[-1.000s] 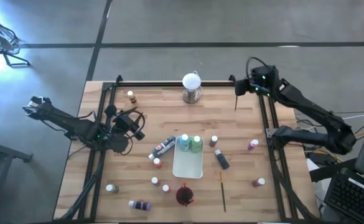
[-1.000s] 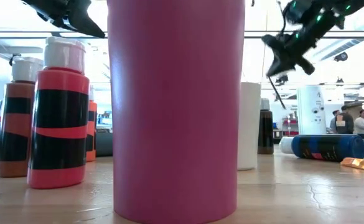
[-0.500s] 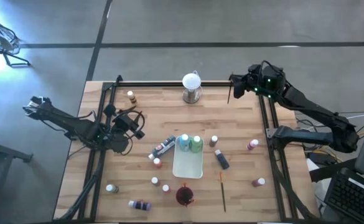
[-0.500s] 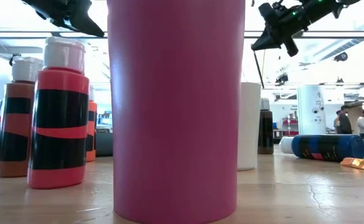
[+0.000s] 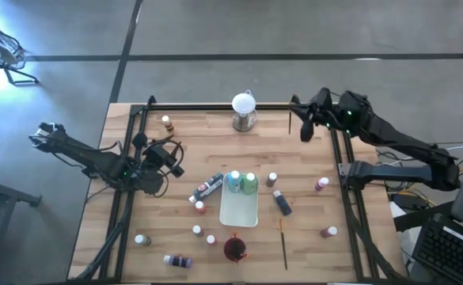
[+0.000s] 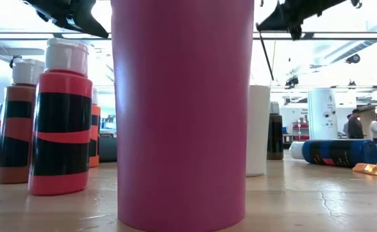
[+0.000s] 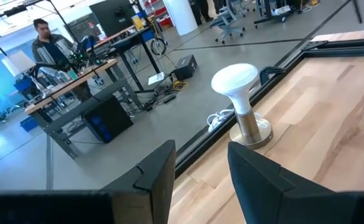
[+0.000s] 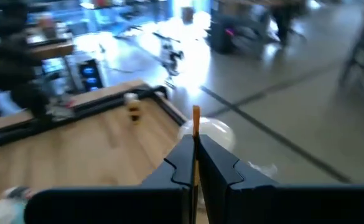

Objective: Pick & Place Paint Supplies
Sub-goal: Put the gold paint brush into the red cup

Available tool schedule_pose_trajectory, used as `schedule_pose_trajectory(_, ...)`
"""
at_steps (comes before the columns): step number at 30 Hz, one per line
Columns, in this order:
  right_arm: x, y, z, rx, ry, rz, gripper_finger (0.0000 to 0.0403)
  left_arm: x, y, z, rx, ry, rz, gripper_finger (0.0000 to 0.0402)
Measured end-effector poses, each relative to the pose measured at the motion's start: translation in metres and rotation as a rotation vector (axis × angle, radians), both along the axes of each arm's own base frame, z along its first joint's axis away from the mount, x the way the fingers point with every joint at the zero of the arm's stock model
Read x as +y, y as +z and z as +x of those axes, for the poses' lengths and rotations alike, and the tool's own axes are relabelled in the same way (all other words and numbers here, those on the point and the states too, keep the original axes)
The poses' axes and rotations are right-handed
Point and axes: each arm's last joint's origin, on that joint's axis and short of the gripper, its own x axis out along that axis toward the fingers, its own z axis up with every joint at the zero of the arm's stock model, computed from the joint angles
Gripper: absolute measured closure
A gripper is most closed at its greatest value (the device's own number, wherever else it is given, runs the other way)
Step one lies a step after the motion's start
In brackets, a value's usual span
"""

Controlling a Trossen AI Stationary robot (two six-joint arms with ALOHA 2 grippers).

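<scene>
Your right gripper (image 5: pixel 305 127) hangs above the table's far right corner, fingers pressed together on a thin wooden-handled brush (image 8: pixel 195 122) that points down. Your left gripper (image 5: pixel 172 161) waits over the table's left edge, fingers spread, holding nothing. Paint bottles (image 5: pixel 240 182) stand in the white tray (image 5: pixel 239 210).

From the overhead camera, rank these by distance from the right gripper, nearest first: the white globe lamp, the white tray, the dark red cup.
1. White globe lamp, at the table's far edge, left of the right gripper.
2. White tray, mid-table.
3. Dark red cup, near edge, beyond the tray.
</scene>
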Motion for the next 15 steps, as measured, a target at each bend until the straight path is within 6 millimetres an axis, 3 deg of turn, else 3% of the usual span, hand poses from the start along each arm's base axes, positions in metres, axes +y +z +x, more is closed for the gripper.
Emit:
schedule_pose_trajectory(4, 0.025, 0.005, 0.006, -0.016, 0.159, -0.046, 0.0395, 0.001, 0.000, 0.000, -0.003, 0.010, 0.003, 0.0248)
schedule_pose_trajectory(10, 0.067, 0.012, 0.027, -0.125, 0.551, -0.095, 0.0395, 0.002, 0.001, 0.001, -0.024, 0.024, -0.002, 0.0248)
schedule_pose_trajectory(15, 0.105, 0.013, 0.043, -0.194, 0.747, -0.153, 0.0395, 0.001, 0.002, 0.002, -0.077, 0.021, -0.041, 0.0248)
